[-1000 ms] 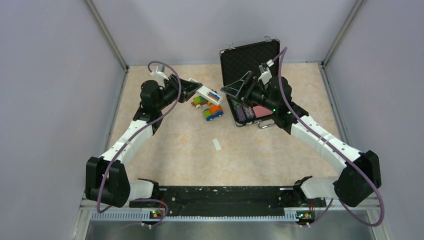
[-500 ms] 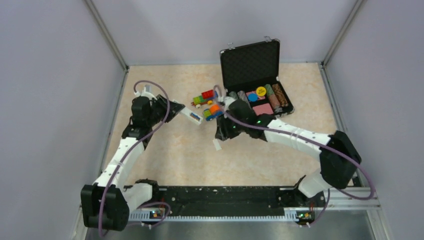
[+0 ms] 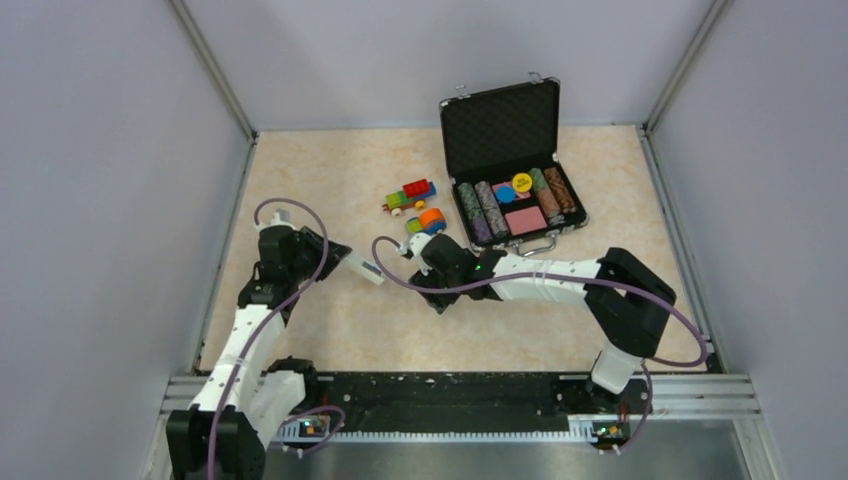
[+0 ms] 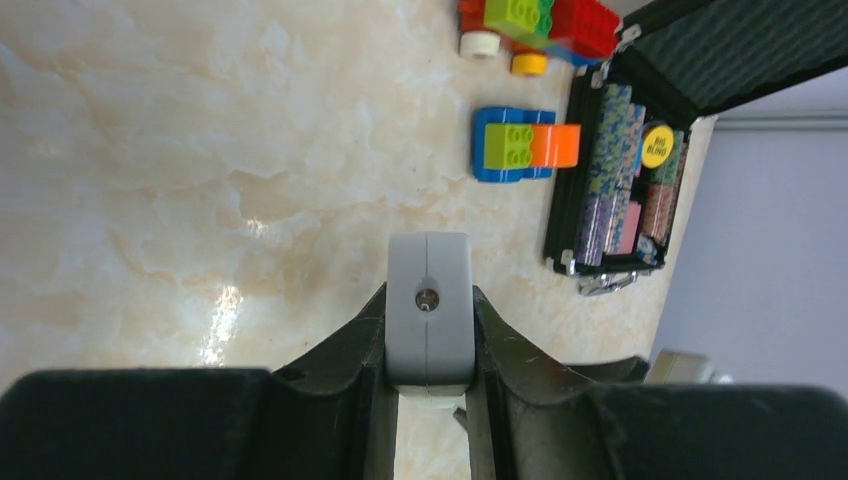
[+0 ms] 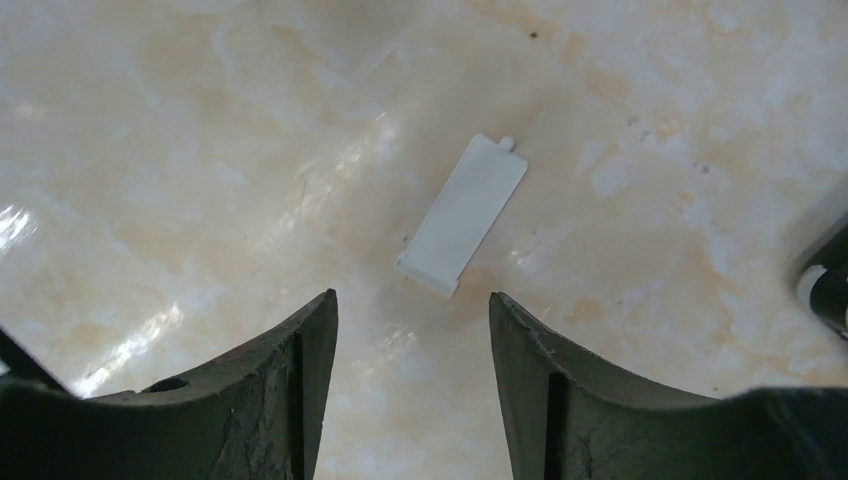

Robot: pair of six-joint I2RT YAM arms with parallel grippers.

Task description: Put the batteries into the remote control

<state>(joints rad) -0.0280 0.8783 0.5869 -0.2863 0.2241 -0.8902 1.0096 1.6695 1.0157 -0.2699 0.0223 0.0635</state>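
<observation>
**Now: remote clamped at one end, cover lying loose**

The remote control [image 3: 366, 270] is held off the tabletop [image 3: 330, 190], left of centre, by the left end effector [image 4: 430, 305]. The fingers are closed on one short end of it, and the rest juts out towards the middle. A small dark-blue patch is seen on its upper face. Whether that is a seated battery cannot be told, and no batteries are made out lying loose on the tabletop.

The right end effector [image 5: 410, 305] is held low over a thin white cover [image 5: 462, 215]. Its fingers are apart and nothing is between them. The cover lies flat on the tabletop, untouched. The toy vehicles [image 3: 409, 196] and the open case [image 3: 505, 120] are set well behind.

The remote is judged to be light, stiff and smooth. Gripped at one end only, it may be levered or twisted if it is pressed near the free end, so pressure is best applied close to the clamped end. If its compartment is open, its face should be kept level so that nothing rolls out.

The cover is judged to be light, slightly flexible and hard to lift, since it lies flush. It is best taken across its two long edges near the middle, away from the small tab, which looks easily snapped.
</observation>
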